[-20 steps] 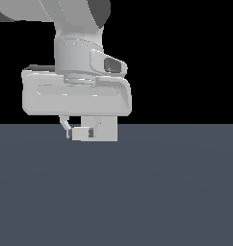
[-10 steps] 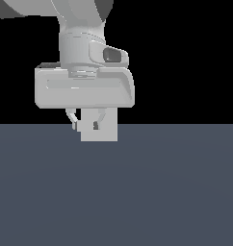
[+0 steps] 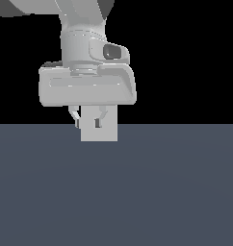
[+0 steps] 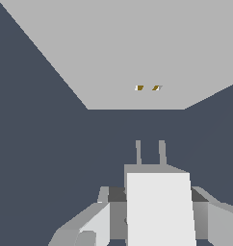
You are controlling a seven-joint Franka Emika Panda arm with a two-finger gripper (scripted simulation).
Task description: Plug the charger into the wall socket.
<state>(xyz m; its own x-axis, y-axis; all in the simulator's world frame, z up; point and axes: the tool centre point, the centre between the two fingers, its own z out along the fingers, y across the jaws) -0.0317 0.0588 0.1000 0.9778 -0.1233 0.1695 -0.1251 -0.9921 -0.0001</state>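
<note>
Between claw fingers — charger, gripped

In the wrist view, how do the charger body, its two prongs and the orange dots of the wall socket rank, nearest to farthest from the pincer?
1. Charger body: between the fingers of the pincer.
2. Prongs: projecting from the charger toward the plate.
3. Orange dots: on the wall socket, apart from the prongs.

So that's one charger with two prongs sticking out front, and one wall socket (two tiny orange dots on it). Just one arm, two fingers.
</note>
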